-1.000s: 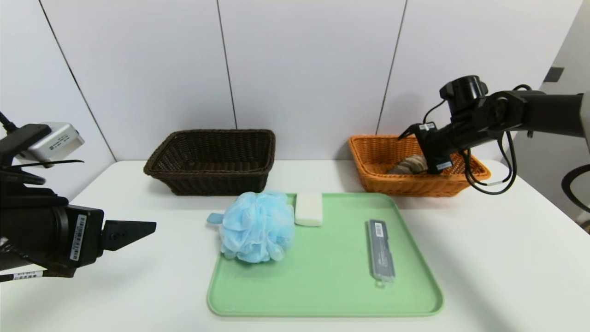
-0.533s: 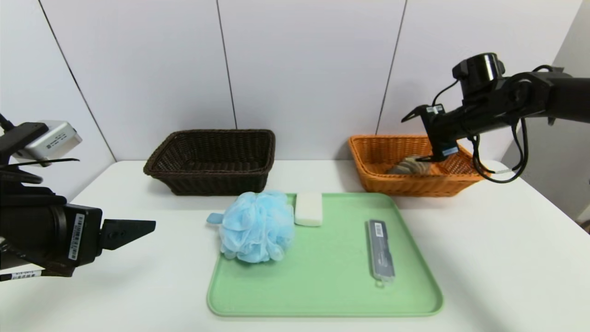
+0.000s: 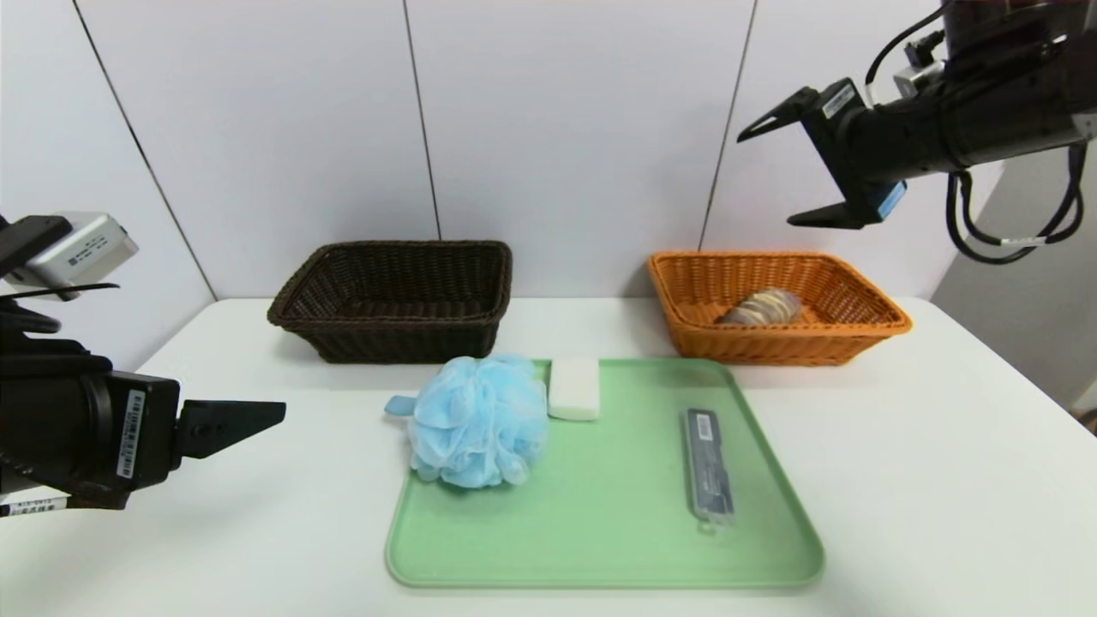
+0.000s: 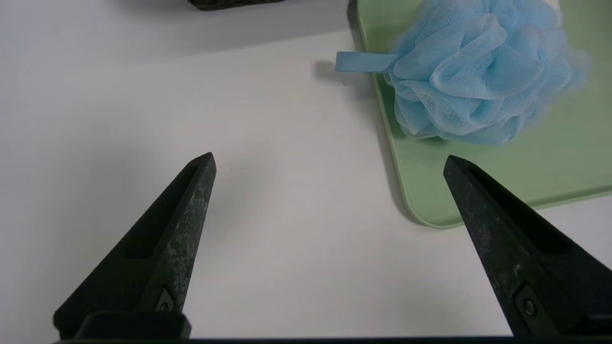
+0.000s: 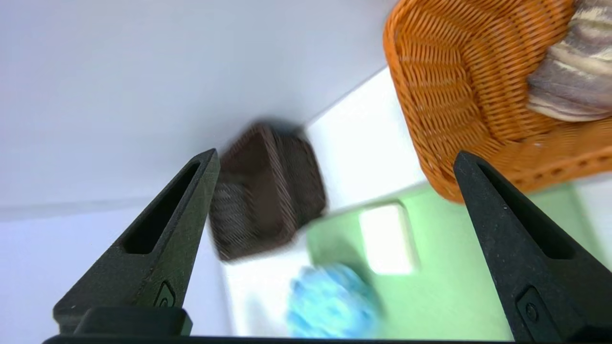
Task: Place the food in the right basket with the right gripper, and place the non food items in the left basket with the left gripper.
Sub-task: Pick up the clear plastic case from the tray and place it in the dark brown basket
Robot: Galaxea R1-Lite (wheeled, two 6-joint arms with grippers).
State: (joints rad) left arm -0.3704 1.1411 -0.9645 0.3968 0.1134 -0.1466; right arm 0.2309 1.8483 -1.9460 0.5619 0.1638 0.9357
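Observation:
The brown-striped bread loaf (image 3: 761, 307) (image 5: 573, 81) lies inside the orange right basket (image 3: 771, 344) (image 5: 454, 95). High above that basket hangs my right gripper (image 3: 765, 180) (image 5: 335, 154), open and empty. The blue bath pouf (image 3: 478, 422) (image 4: 478, 76), the white soap bar (image 3: 574, 388) (image 5: 387, 239) and the grey case (image 3: 709, 463) rest on the green tray (image 3: 600, 531). The dark brown left basket (image 3: 386, 334) (image 5: 267, 191) holds nothing that I can see. My left gripper (image 3: 257, 420) (image 4: 329, 157) hovers open over the table, left of the tray's near corner.
Both baskets stand at the back of the white table against the wall. The tray (image 4: 478, 191) fills the middle, and the pouf's blue strap (image 4: 366, 62) sticks out over its left edge.
My right gripper has risen from inside the orange basket to high above it, leaving the loaf there. The left arm has barely shifted.

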